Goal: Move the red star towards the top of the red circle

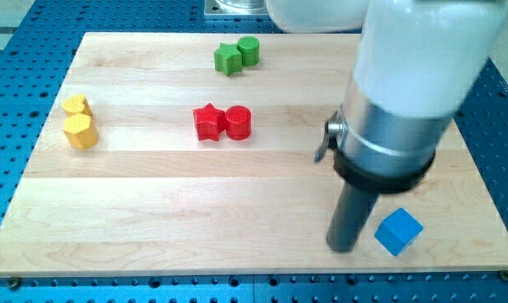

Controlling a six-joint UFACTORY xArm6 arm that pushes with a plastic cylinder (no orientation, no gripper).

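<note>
The red star lies near the middle of the wooden board. It touches the left side of the red circle. My tip rests on the board at the lower right, far from both red blocks. It stands just left of a blue cube, close to it with a narrow gap. The arm's large white and grey body hides part of the board's right side.
A green star and a green circle touch each other near the view's top. Two yellow blocks, one above a yellow hexagon, sit at the left. Blue perforated table surrounds the board.
</note>
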